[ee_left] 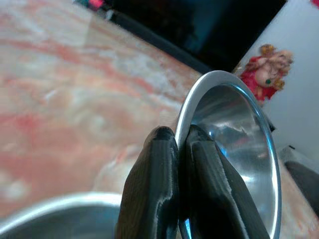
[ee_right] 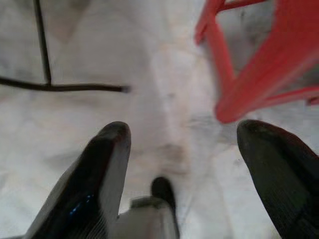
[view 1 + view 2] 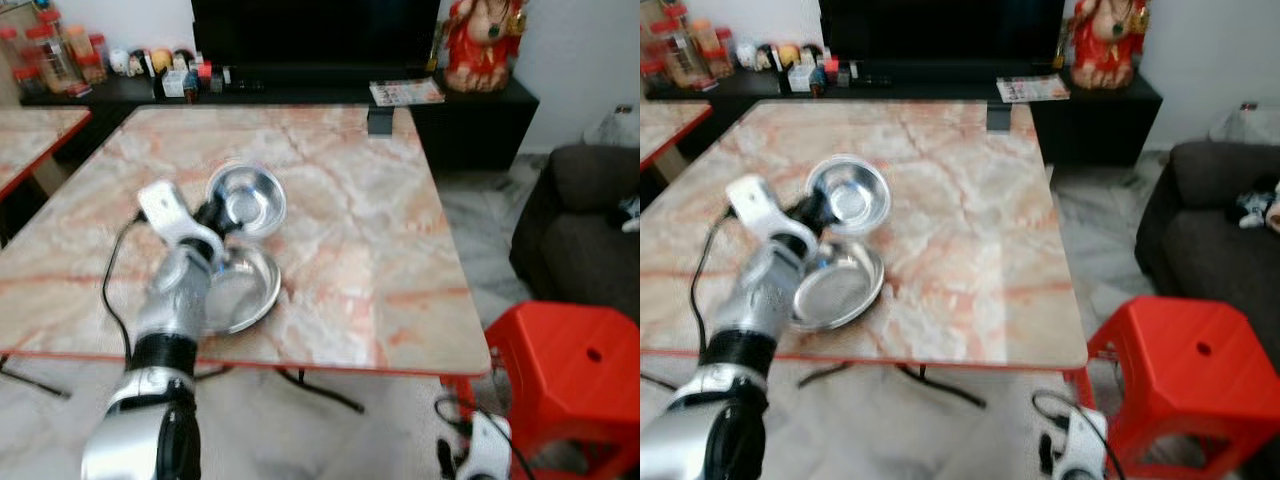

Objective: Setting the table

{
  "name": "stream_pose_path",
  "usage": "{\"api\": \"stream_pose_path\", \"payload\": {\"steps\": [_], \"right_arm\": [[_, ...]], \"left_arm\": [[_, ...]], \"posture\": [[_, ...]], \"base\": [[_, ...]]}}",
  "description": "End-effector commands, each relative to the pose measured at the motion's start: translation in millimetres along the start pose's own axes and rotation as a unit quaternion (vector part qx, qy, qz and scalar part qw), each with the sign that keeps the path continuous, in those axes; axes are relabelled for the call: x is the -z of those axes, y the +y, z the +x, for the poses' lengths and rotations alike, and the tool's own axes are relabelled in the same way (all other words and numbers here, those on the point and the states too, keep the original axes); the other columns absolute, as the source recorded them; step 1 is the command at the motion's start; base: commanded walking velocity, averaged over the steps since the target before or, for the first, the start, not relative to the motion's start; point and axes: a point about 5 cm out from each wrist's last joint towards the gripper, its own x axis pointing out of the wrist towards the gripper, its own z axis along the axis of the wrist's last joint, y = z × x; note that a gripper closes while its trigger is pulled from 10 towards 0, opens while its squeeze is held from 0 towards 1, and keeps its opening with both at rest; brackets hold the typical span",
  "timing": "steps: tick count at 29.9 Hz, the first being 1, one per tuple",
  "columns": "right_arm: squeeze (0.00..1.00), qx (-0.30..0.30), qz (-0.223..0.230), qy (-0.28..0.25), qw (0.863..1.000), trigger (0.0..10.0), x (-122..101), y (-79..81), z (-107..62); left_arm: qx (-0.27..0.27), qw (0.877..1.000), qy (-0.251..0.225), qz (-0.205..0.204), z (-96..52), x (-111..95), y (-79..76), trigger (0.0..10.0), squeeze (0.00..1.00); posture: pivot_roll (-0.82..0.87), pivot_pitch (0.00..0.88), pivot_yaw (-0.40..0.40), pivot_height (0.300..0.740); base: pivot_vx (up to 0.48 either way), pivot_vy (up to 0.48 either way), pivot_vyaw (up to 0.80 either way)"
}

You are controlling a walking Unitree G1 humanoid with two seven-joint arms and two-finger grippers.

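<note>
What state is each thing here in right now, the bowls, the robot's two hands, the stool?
Small steel bowl: empty, tilted, gripped by its rim over the table.
Large steel bowl: empty, upright on the marble table near its front edge.
Left end effector: shut on the small bowl's rim.
Right end effector: open, hanging low over the floor.
Red stool: upright beside the table, nothing on it.

Silver, segmented left arm (image 3: 170,330) with a black band near the elbow and a white wrist block; thin black cable looping beside the forearm. Left gripper (image 1: 180,149): two long, glossy black fingers (image 1: 152,194), rounded at the tips. Right gripper (image 2: 182,149): same glossy black fingers, tapered and smooth. White casing of the right arm (image 3: 487,447) trailing a black cable.
</note>
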Motion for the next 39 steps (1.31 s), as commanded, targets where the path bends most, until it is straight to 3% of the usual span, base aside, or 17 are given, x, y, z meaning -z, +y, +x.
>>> {"api": "stream_pose_path", "payload": {"steps": [1,6,12,17,27,39], "right_arm": [[0.0,-0.009,0.002,0.006,1.0,10.0,4,5.6,-0.5],[0.0,-0.013,-0.001,0.008,1.0,10.0,5,7.1,-0.6],[0.0,-0.015,-0.003,0.009,1.0,10.0,4,8.4,-0.4],[0.0,-0.02,-0.006,0.011,1.0,10.0,4,11.7,-0.2],[0.0,-0.022,0.002,0.013,1.0,10.0,7,13.6,-0.6],[0.0,-0.021,0.006,0.013,1.0,10.0,6,13.5,-0.5]], "left_arm": [[-0.018,1.0,0.006,0.0,-6.7,-5,8.2,10.0,0.0],[-0.031,0.999,0.006,-0.015,-21.8,-9,17.9,10.0,0.0],[-0.034,0.999,0.004,-0.03,-24.3,-14,20.9,10.0,0.0],[-0.039,0.994,0.073,-0.07,-23.5,-1,18.2,10.0,0.0],[-0.064,0.984,0.158,-0.047,-30.9,13,13.8,10.0,0.0],[-0.09,0.979,0.182,-0.024,-35.3,10,15.0,10.0,0.0]], "posture": [[-0.03,0.0,-0.005,0.74],[-0.02,0.0,-0.006,0.74],[0.0,0.0,-0.022,0.74],[0.0,0.0,-0.018,0.74],[0.0,0.0,-0.012,0.74],[0.0,0.0,-0.012,0.74]], "base": [[0.0,0.0,0.0],[0.0,0.0,0.0],[0.0,0.0,0.0],[0.0,0.0,0.0],[0.0,0.0,0.0],[0.0,0.0,0.0]]}}
